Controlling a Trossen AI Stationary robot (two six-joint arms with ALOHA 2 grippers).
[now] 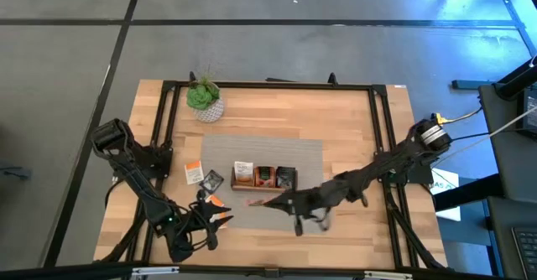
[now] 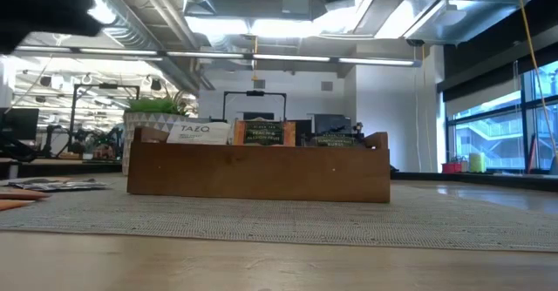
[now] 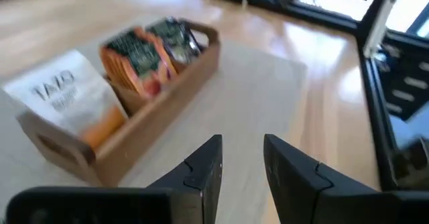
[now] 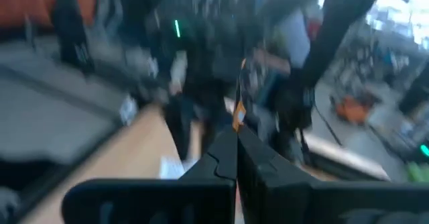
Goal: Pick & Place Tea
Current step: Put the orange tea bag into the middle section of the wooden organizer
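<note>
Small flat tea sachets [image 1: 195, 173] lie loose on the table left of the wooden tray [image 1: 265, 177], where others already stand upright in its compartments. They look light, thin and easily creased — probably best pinched by an edge. The left gripper [image 3: 242, 158] hovers with its fingers apart and nothing between them. The right gripper [image 4: 236, 140] is clamped on a thin orange sachet [image 4: 238, 115].
</note>
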